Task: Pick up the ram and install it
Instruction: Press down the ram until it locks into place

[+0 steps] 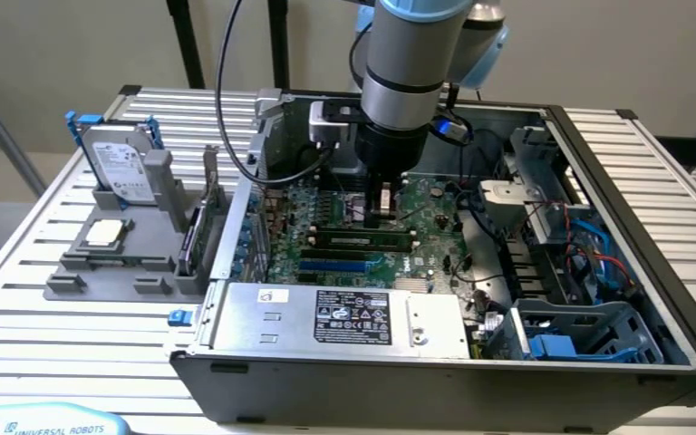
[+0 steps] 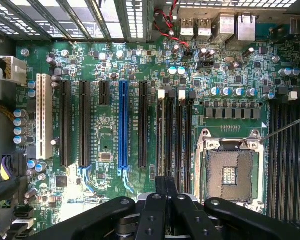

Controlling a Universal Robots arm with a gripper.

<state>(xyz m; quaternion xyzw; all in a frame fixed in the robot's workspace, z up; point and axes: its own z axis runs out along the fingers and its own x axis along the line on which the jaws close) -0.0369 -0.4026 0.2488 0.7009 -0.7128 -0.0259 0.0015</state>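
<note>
We see a slatted metal surface (image 1: pixel 33 299) carrying an open computer case (image 1: pixel 445 381) at the middle and, toward the exterior view's left, a grey holder tray (image 1: pixel 112 272). A pale blue base marked Universal Robots (image 1: pixel 46 422) sits at the near edge, perhaps resting on it.

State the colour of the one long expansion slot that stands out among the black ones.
Blue slot; the wrist view shows it best.

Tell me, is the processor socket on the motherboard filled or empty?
Empty. In the wrist view the processor socket shows bare contacts inside its metal frame, with no chip seated.
</note>
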